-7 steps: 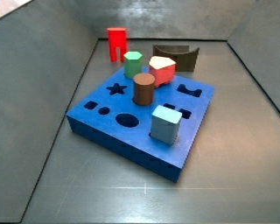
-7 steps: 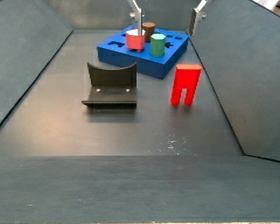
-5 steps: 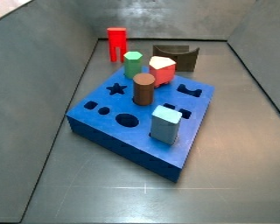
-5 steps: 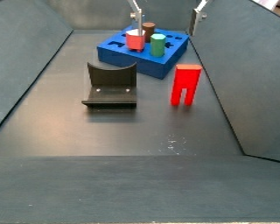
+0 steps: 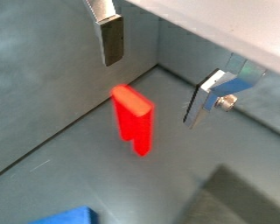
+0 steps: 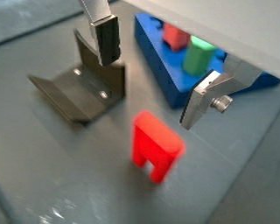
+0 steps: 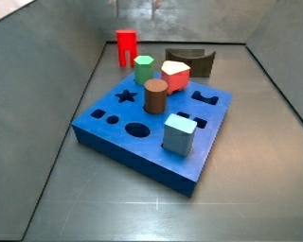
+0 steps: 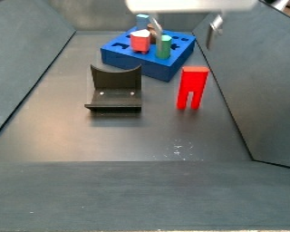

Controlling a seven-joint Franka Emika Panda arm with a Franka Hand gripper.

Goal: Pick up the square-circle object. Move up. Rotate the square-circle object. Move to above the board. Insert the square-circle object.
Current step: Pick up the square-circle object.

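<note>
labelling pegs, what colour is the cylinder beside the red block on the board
Green, clearest in a side view; the open pincer hangs above the board.

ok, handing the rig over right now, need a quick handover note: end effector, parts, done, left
End effector: open, empty, above the floor over the square-circle object, fingers apart and not touching it.
Square-circle object: upright on the floor, off the board, beside the fixture in a side view.
Board: flat on the floor, with a brown cylinder, green peg, red-and-white block and pale blue block standing on it.
Done: nothing yet, no grasp.
Left: descend, grasp, lift, rotate, move above board, insert.
</note>
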